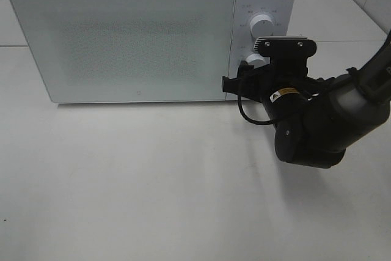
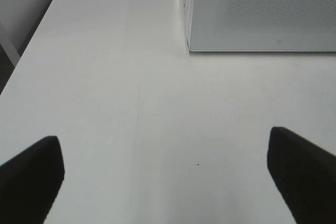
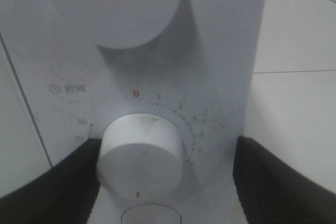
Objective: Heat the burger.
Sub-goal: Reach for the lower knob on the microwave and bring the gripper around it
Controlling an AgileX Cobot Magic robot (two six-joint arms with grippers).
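Currently right claw [image 3: 165, 150] released, fingers straddling lower timer knob [image 3: 140, 156] on microwave [image 1: 122, 35] panel: one finger at knob edge, other apart from it. Upper knob [image 3: 113, 3] close above. Microwave door shut, flush with panel edge. No view shows burger; position cannot be told. Left claw [image 2: 165, 182] released, fingers wide, over bench [image 2: 131, 93] near microwave front corner; broad bench surface fronts door.
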